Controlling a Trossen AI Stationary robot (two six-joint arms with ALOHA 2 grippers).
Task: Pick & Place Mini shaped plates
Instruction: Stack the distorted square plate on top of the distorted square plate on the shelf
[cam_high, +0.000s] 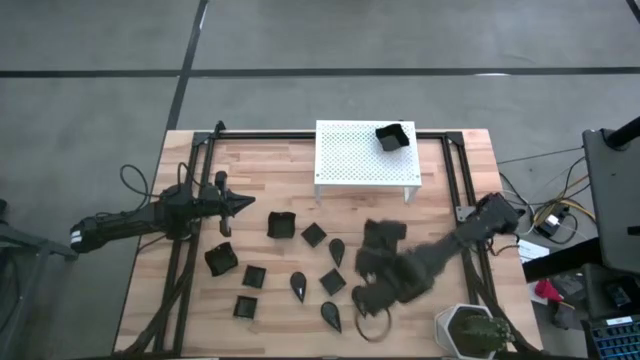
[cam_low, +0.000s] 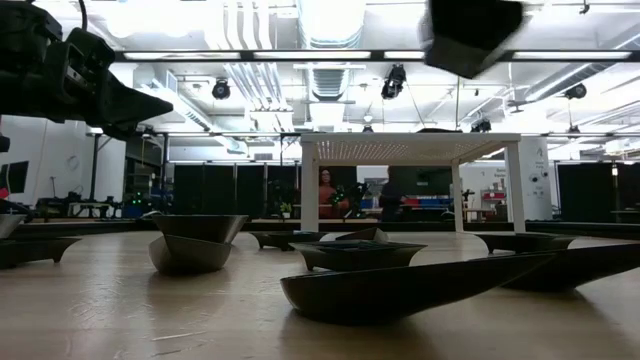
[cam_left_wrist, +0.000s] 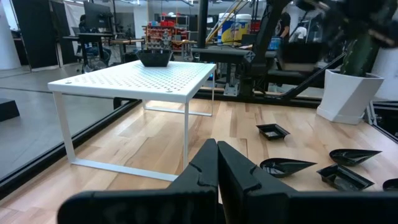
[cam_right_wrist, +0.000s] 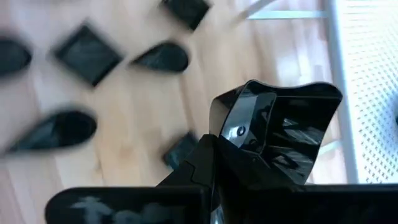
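Note:
Several mini shaped plates, black square and teardrop dishes (cam_high: 283, 226), lie flat on the wooden table. Another square one (cam_high: 392, 136) sits on the top of the white perforated stand (cam_high: 350, 165). My right gripper (cam_right_wrist: 210, 163) hangs above the table's right middle, shut on a black square plate (cam_right_wrist: 283, 127), which the low view shows high up (cam_low: 470, 35). My left gripper (cam_high: 240, 203) waits shut at the table's left, level, holding nothing. My right gripper pinches the square plate by one raised side wall (cam_right_wrist: 225, 132), near a corner, between its two fingers. The fingers slant down from the table's right side. The plate is lifted clear of the table and sits tilted in the hold.
A white pot with a green plant (cam_high: 470, 330) stands at the near right corner. A dark cable loop of my right arm hangs near the front edge. Black frame rails (cam_high: 195, 180) run along the table's left, far and right sides. Bare wood shows in front of the stand.

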